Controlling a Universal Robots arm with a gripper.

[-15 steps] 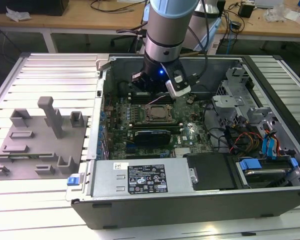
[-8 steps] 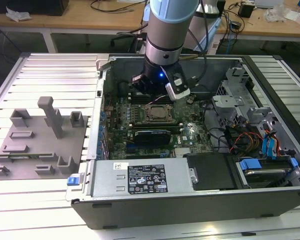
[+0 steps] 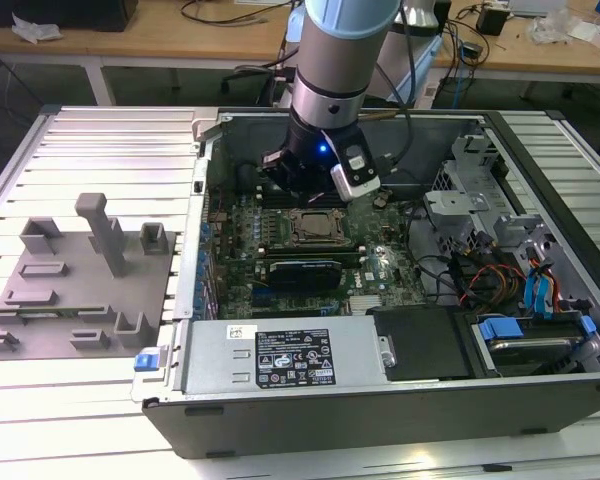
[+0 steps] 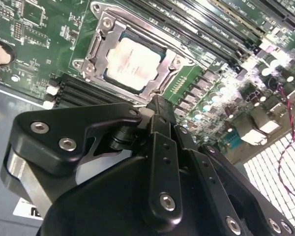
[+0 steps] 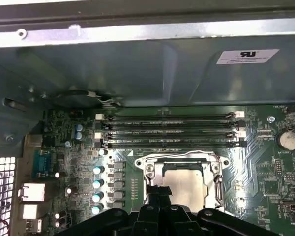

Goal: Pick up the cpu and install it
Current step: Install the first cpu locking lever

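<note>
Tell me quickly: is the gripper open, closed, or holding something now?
Gripper: closed, holding nothing; the cpu sits in the socket just beyond its tips.

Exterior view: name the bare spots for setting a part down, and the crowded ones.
Free: the ribbed table beside the grey fixture plate, and the power supply's flat top. Crowded: inside the case, around the cpu in its socket under the gripper.

Silvery-grey cpu point(image 4: 131, 62) sits in a shiny metal socket frame point(image 4: 99, 37) on the green motherboard point(image 4: 44, 44) (black gripper point(image 4: 157, 110) above).
</note>
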